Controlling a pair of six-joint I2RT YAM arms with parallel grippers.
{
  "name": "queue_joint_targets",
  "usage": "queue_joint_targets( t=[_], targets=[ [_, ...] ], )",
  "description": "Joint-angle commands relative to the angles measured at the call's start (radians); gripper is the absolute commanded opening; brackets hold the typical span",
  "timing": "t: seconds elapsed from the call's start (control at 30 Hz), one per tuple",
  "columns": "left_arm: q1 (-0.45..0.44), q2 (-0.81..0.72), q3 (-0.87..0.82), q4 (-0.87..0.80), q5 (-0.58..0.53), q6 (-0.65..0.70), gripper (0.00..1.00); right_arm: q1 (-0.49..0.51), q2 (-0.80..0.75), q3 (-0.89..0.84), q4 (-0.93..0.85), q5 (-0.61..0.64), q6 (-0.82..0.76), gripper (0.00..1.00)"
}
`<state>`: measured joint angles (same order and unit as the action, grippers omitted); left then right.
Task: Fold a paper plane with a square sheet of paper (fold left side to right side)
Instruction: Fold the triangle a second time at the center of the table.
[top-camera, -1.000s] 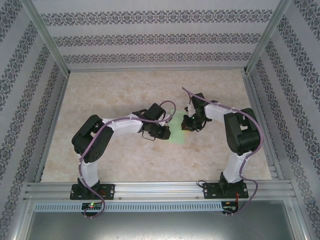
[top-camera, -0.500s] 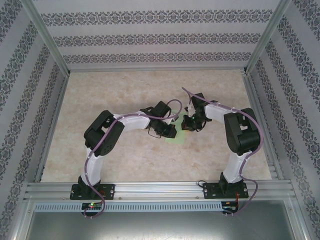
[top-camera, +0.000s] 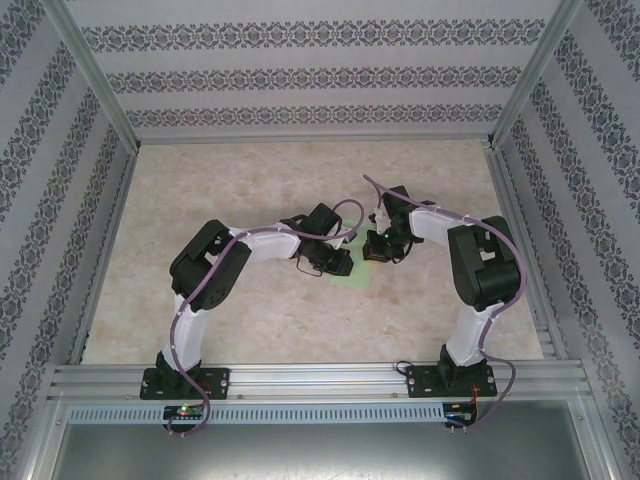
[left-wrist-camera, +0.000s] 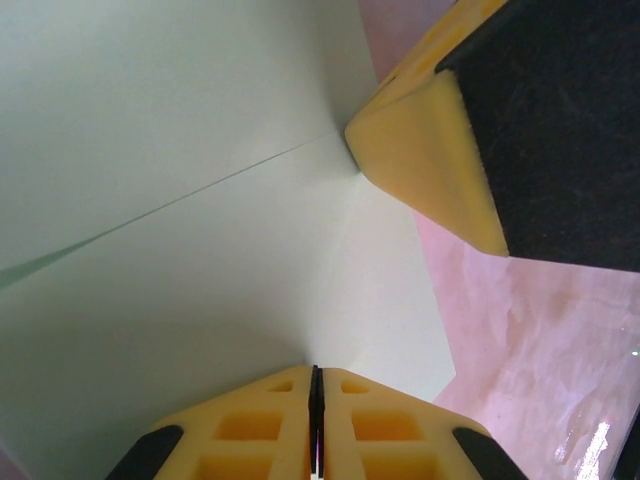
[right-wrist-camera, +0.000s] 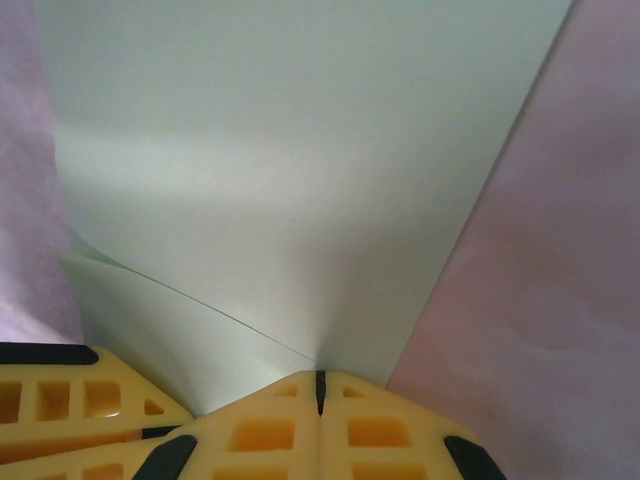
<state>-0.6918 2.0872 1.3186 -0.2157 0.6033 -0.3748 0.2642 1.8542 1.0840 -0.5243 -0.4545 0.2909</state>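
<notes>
The square sheet of paper (top-camera: 352, 275) is light green and lies partly folded on the table between the two grippers. In the left wrist view the paper (left-wrist-camera: 200, 250) shows a layer edge running across it. My left gripper (left-wrist-camera: 316, 372) is shut, and the sheet rises to its tips. The yellow finger of the right gripper (left-wrist-camera: 425, 150) meets that layer edge. In the right wrist view my right gripper (right-wrist-camera: 320, 378) is shut where an upper paper layer (right-wrist-camera: 300, 170) ends over a lower flap (right-wrist-camera: 150, 330). Both grippers, left (top-camera: 342, 263) and right (top-camera: 374, 249), sit close together.
The beige marbled table (top-camera: 250, 180) is walled by patterned panels and aluminium posts (top-camera: 95, 75). A metal rail (top-camera: 320, 380) carries both arm bases at the near edge. The left gripper's yellow fingers (right-wrist-camera: 60, 400) show at the right wrist view's lower left.
The left arm has stretched to the right over the paper, bringing its gripper close to the right gripper and hiding more of the green sheet. The right arm has stayed put.
</notes>
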Motion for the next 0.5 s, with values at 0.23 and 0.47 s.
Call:
queue_joint_targets(
  t=[0.23,0.47],
  targets=[
    [0.015,-0.088,-0.162,-0.033,-0.026,-0.003,0.12,-0.007,0.022,0.012,-0.049,0.090,-0.024,0.00],
    [0.033,-0.169,-0.243,-0.064,-0.057,0.012,0.12,-0.010,0.011,0.019,-0.046,0.076,-0.029,0.00]
  ],
)
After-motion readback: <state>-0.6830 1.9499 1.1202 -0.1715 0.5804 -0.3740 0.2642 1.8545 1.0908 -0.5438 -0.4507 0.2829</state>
